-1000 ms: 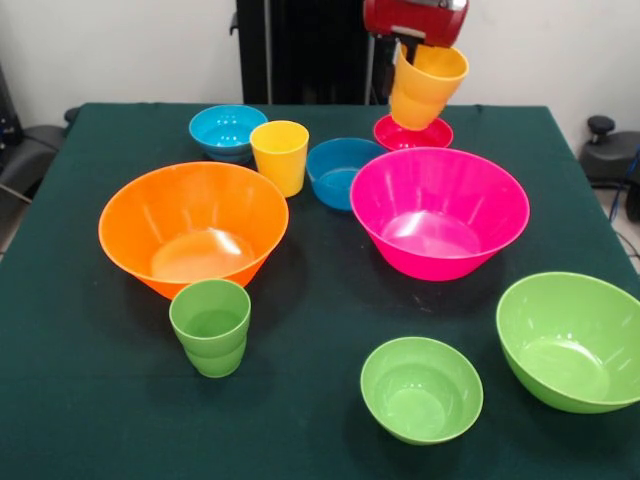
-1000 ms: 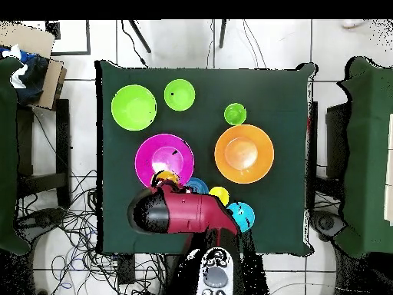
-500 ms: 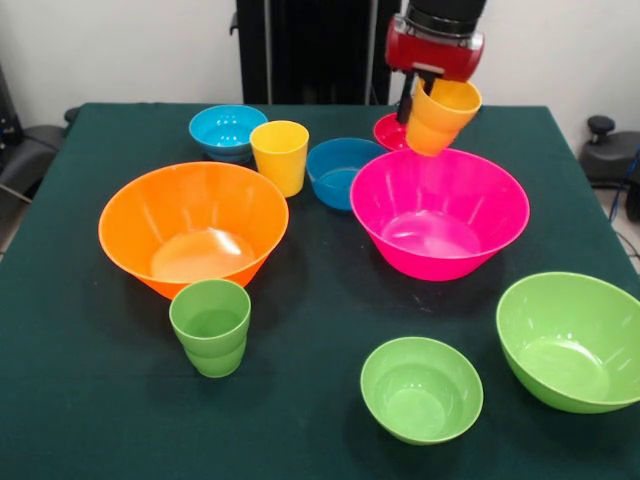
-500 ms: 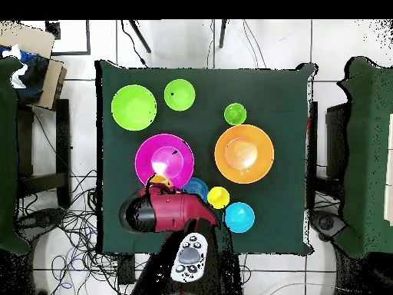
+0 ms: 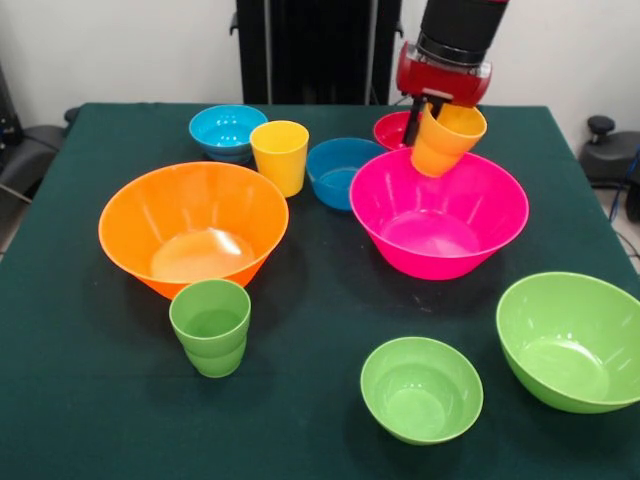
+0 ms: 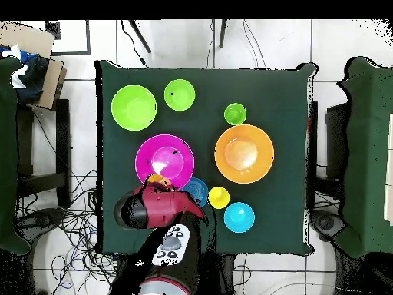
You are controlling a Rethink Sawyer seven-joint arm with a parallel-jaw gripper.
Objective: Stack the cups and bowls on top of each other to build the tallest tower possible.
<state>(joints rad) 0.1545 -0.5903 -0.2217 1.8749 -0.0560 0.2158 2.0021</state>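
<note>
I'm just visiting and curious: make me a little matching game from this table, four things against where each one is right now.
Things:
1. orange-yellow plastic cup
2. yellow plastic cup
3. green plastic cup
4. small lime green plastic bowl

Places:
A. in front of the large orange bowl
B. held by the gripper
C. between two blue bowls
D. beside the large lime green bowl

Pairs: 1-B, 2-C, 3-A, 4-D

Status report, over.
Gripper shut on orange-yellow cup, cup tilted, in the air. Above far rim of hot pink bowl. Bowl empty, nothing in the way.
</note>
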